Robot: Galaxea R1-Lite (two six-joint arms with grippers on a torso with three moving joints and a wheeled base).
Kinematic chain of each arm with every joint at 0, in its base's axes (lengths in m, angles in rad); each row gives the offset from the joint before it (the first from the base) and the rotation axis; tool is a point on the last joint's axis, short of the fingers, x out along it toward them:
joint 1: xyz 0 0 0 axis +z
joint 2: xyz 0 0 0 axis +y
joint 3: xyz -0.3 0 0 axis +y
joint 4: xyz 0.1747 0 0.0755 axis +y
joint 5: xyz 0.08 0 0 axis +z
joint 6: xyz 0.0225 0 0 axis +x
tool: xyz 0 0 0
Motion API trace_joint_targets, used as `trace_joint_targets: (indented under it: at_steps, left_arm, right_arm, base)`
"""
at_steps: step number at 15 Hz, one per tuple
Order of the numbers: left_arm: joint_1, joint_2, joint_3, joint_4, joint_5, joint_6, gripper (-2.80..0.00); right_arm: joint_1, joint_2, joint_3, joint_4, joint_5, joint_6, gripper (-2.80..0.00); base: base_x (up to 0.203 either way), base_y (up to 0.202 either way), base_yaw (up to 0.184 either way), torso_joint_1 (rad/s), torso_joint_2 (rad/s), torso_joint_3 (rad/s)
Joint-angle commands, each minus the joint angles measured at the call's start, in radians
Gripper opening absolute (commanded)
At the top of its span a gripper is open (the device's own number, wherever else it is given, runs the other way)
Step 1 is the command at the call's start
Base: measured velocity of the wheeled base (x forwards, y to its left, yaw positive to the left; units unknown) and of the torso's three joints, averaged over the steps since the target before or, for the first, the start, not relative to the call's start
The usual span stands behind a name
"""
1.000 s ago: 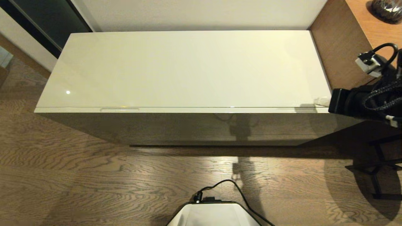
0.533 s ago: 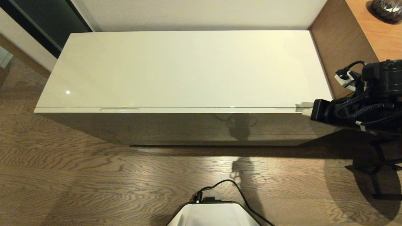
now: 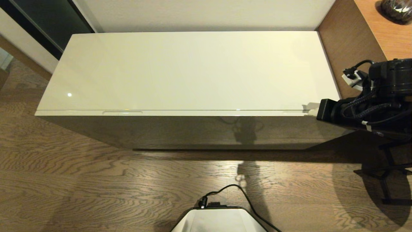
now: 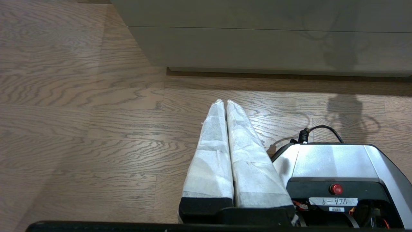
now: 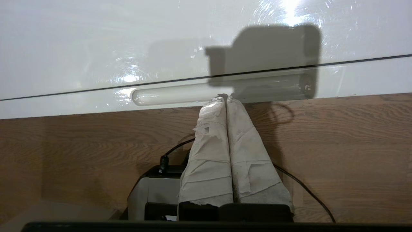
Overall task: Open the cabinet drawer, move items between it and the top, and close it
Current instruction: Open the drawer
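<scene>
The cabinet drawer (image 3: 193,113) is closed, its cream-white front rim flush under the top (image 3: 193,71), which is bare. Two narrow notches mark the rim, one at the left (image 3: 122,112) and one at the right (image 3: 293,112). My right gripper (image 3: 310,109) is shut and empty, its white-wrapped tips at the right notch (image 5: 167,95); in the right wrist view the gripper (image 5: 226,96) touches the notch's lower edge. My left gripper (image 4: 224,101) is parked, shut and empty, low over the floor in front of the cabinet. No slippers are in view.
A taller brown wood-grain desk (image 3: 386,32) adjoins the cabinet on the right, with a dark round object (image 3: 397,9) on it. Black stand legs (image 3: 386,180) sit on the floor at the right. My base (image 3: 219,220) and its cable lie before the cabinet.
My right arm has swung left and down, bringing its shut gripper from the cabinet's right corner to the right notch on the drawer rim. The drawer stays closed.
</scene>
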Motion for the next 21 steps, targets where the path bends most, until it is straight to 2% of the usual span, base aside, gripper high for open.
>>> trace_joint_targets:
  at_steps: [1, 3, 6, 21]
  left_arm:
    - [0.0, -0.001, 0.0, 0.0, 0.0, 0.0, -2.8]
    - [0.0, -0.001, 0.0, 0.0, 0.0, 0.0, -2.8]
    - [0.0, -0.001, 0.0, 0.0, 0.0, 0.0, -2.8]
    - [0.0, -0.001, 0.0, 0.0, 0.0, 0.0, -2.8]
  right_arm:
    - [0.0, 0.002, -0.001, -0.001, -0.001, 0.002, -2.8]
    - [0.0, 0.004, -0.001, -0.003, -0.003, 0.003, -2.8]
    - [0.0, 0.034, -0.001, -0.083, -0.064, 0.005, -2.8]
    - [0.0, 0.068, -0.007, -0.074, -0.067, 0.042, -2.8]
  base:
    - [0.0, 0.0, 0.0, 0.0, 0.0, 0.0]
    - [0.0, 0.0, 0.0, 0.0, 0.0, 0.0]
    - [0.0, 0.0, 0.0, 0.0, 0.0, 0.0]
    - [0.0, 0.0, 0.0, 0.0, 0.0, 0.0]
